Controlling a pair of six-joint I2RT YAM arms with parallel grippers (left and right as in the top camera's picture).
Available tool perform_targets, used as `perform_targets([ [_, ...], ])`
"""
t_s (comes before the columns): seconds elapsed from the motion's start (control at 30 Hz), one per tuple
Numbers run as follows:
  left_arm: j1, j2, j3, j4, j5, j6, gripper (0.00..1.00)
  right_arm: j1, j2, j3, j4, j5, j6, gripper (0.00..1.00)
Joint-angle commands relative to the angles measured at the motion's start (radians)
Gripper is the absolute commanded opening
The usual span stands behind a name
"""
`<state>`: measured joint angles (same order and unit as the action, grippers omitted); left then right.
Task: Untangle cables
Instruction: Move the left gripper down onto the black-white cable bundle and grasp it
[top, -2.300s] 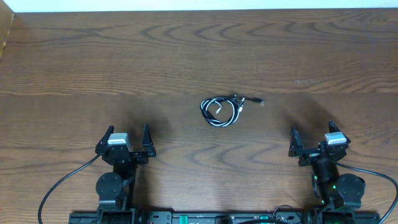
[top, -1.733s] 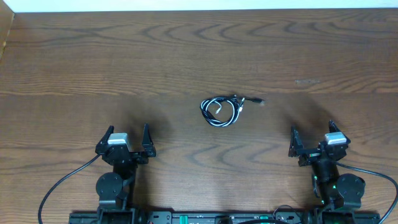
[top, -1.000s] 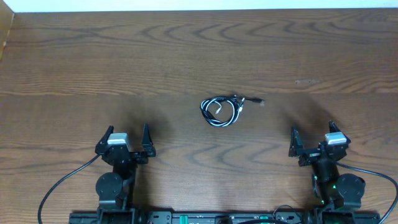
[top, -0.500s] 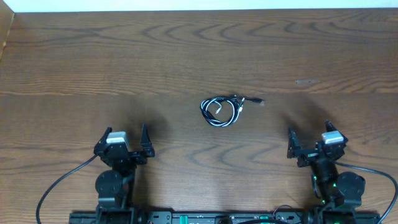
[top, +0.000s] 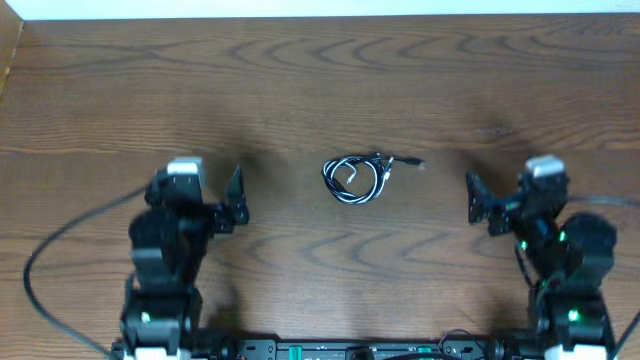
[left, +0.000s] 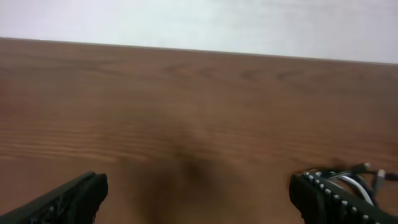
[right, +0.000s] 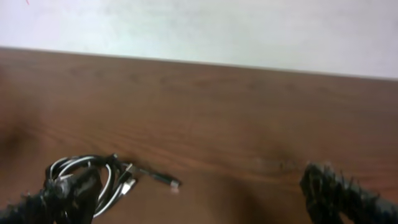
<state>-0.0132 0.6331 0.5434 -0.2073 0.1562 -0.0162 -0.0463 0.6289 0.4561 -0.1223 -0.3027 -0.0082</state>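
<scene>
Table (top: 320, 80), left tool (left: 198, 184), right tool (right: 199, 177) — spread wide, empty

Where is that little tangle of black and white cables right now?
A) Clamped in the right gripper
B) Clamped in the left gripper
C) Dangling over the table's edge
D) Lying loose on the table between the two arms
D: the cables lie on the wooden table, with the left gripper and right gripper both open, one on either side and clear of them.
</scene>
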Motion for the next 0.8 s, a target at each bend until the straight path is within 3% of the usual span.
perform_targets([
  [0.0,-0.031,0.135,0.150,-0.043,0.099,0.016,0.98,0.009,0.116,0.111,-0.043,-0.022,-0.008,0.99],
  [0.5,-0.293,0.816,0.753,-0.461,0.109,-0.020,0.98,0.009,0.570,0.452,-0.277,-0.137,-0.008,0.99],
  [0.57,-0.311,0.867,0.765,-0.451,0.168,-0.055,0.99,0.009,0.596,0.453,-0.259,-0.207,-0.007,0.99],
  [0.67,-0.332,0.938,0.765,-0.415,0.367,-0.115,0.98,0.009,0.616,0.452,-0.256,-0.250,-0.007,0.99],
  [0.77,-0.335,0.968,0.764,-0.440,0.460,-0.132,0.98,0.009,0.617,0.452,-0.256,-0.323,0.069,0.99],
])
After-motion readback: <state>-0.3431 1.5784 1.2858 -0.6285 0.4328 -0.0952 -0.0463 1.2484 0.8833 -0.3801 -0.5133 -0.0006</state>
